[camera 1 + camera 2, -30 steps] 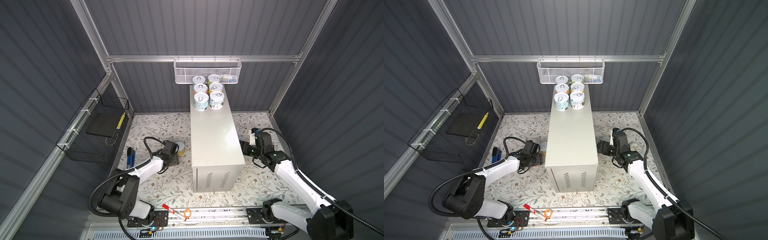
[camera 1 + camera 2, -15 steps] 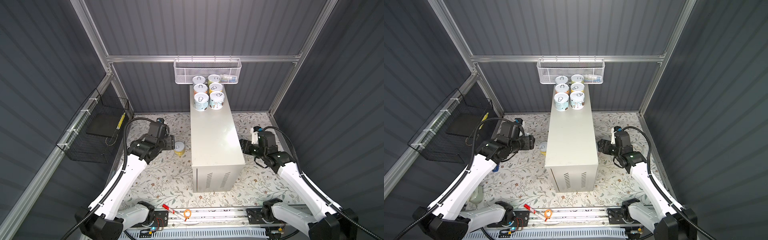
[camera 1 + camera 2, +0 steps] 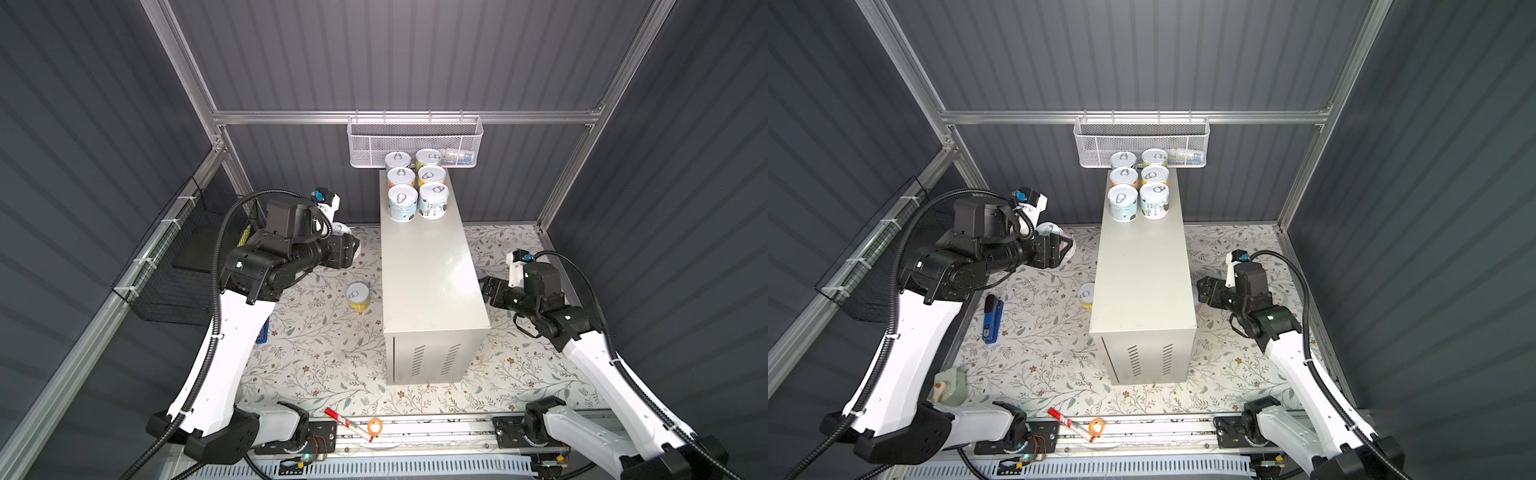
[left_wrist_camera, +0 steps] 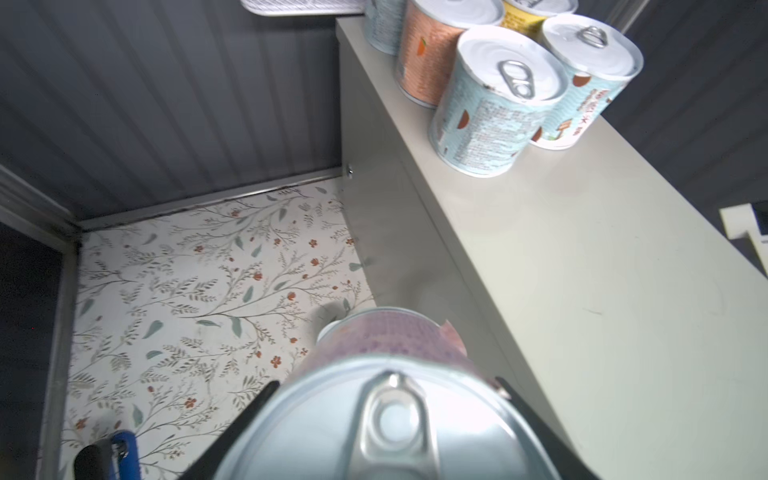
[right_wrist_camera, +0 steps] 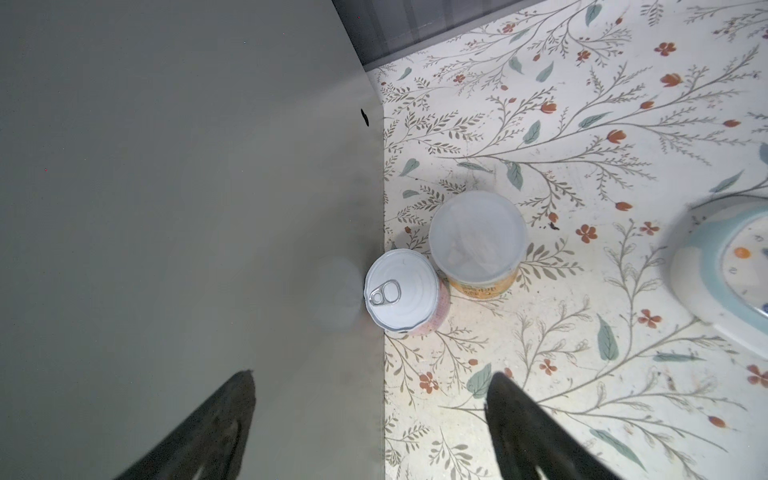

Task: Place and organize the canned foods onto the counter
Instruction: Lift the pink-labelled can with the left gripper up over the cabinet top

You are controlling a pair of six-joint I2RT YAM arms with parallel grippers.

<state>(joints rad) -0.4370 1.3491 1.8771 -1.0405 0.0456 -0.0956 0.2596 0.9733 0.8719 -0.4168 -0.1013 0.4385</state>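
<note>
The counter (image 3: 428, 270) (image 3: 1142, 270) is a long cream metal box, and several canned foods (image 3: 415, 183) (image 3: 1138, 187) (image 4: 494, 104) stand in pairs at its far end. My left gripper (image 3: 351, 245) (image 3: 1065, 245) (image 4: 384, 384) is shut on a pink-labelled can (image 3: 1054, 230) (image 4: 390, 345), held in the air left of the counter. A yellow can (image 3: 358, 296) stands on the floral surface below. My right gripper (image 3: 484, 291) (image 5: 370, 415) hangs open by the counter's right side. Beneath it stand a pink can (image 5: 401, 291) and a plastic-lidded orange can (image 5: 478, 245), against the counter.
A white mesh basket (image 3: 415, 141) hangs on the back wall above the cans. A black wire basket (image 3: 187, 257) hangs on the left wall. On the floral surface lie a blue stapler (image 3: 992, 318) and a round clock-like disc (image 5: 727, 270); a red marker (image 3: 349, 424) lies at the front rail.
My left arm has risen from the floral surface beside the counter, carrying the pink can up and toward the back. The yellow can stays on the floor. The right arm has barely moved.
</note>
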